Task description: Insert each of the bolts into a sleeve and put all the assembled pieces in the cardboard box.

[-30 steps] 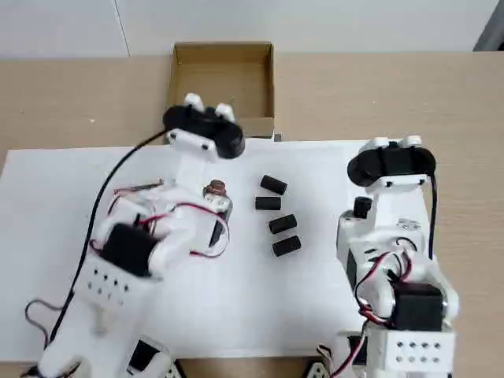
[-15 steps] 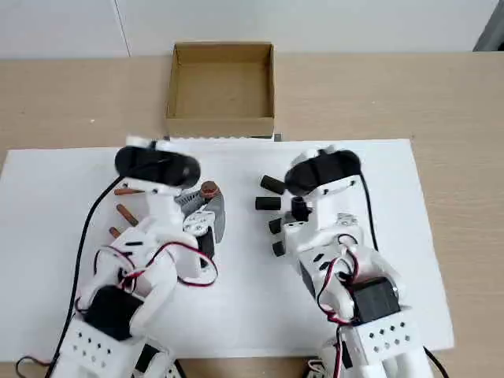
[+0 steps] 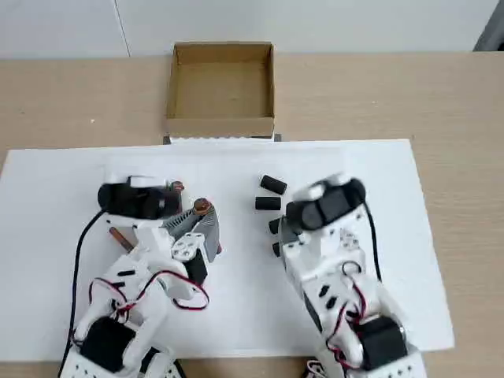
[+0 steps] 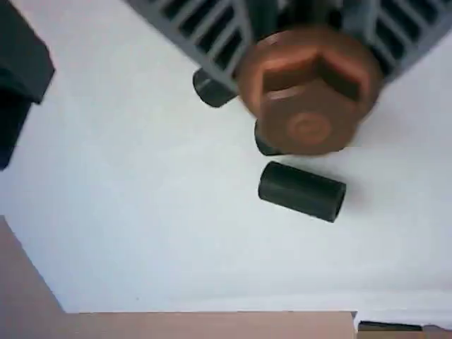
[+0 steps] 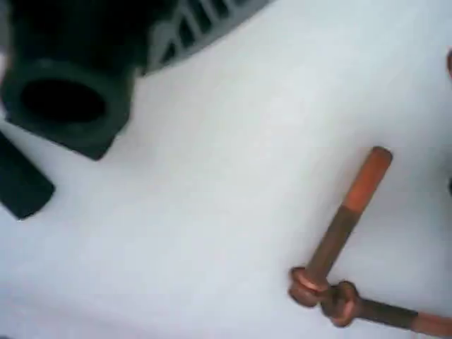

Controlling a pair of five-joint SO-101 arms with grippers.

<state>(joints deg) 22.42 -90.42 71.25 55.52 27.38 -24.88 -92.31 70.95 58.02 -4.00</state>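
Note:
My left gripper (image 3: 201, 214) is shut on a copper bolt (image 3: 201, 207), seen head-on in the left wrist view as the bolt (image 4: 307, 95) between grey fingers (image 4: 191, 25). My right gripper (image 3: 281, 229) is shut on a black sleeve (image 5: 67, 106), open end facing the camera, over the row of sleeves. Loose sleeves (image 3: 273, 185) (image 3: 268, 203) lie mid-sheet; a sleeve (image 4: 302, 191) lies below the held bolt. Two loose bolts (image 5: 346, 219) (image 5: 381, 314) lie head to head at an angle on the paper. The cardboard box (image 3: 223, 126) stands open at the back.
A white paper sheet (image 3: 378, 169) covers the wooden table (image 3: 441, 94). Another bolt (image 3: 120, 236) lies beside the left arm. A further sleeve (image 5: 21, 187) lies near the held one. Cables hang from both arms.
The right arm swung left with its sleeve from the sheet's right side to the sleeve row. The left arm drew back toward the near edge, carrying the bolt.

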